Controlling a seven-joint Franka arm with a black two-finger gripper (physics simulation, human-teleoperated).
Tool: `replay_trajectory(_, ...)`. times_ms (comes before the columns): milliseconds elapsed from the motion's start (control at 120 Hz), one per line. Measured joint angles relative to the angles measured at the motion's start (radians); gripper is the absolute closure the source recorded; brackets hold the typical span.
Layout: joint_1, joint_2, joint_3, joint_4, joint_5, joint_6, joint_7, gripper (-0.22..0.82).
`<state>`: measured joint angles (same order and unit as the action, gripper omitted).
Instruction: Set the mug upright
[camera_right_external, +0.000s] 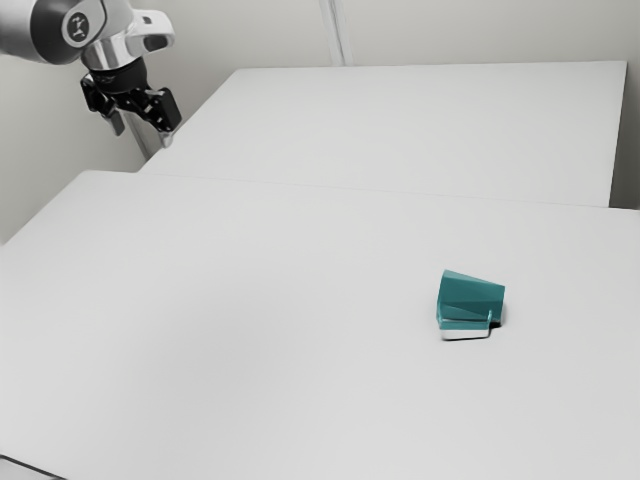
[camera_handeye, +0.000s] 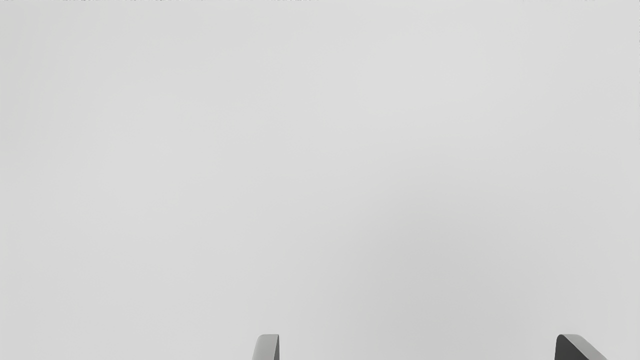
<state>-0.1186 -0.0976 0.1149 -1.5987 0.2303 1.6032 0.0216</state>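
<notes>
A white tabletop (camera_right_external: 250, 350) bears a toppled teal mug (camera_right_external: 470, 296) near pale walls (camera_right_external: 480, 30), jaws spread apart.

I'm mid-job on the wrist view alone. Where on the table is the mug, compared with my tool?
Observer: In the exterior view, your tool is up at the upper left, and the teal mug is on the table, well off toward that view's right.

Operator: Copy, so there's some travel ahead. Is the mug standing or tipped over?

Observer: Tipped over: it lies on its side.
</notes>
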Motion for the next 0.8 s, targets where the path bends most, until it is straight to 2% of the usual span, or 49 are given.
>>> replay_trajectory(375,-0.002,0.013,-0.001,-0.006,-0.056,0.008,0.006,0.00)
replay_trajectory(608,-0.014,0.143,-0.001,-0.016,-0.306,0.054,0.006,0.00)
replay_trajectory(800,-0.012,0.251,-0.001,-0.064,-0.467,0.149,0.006,0.00)
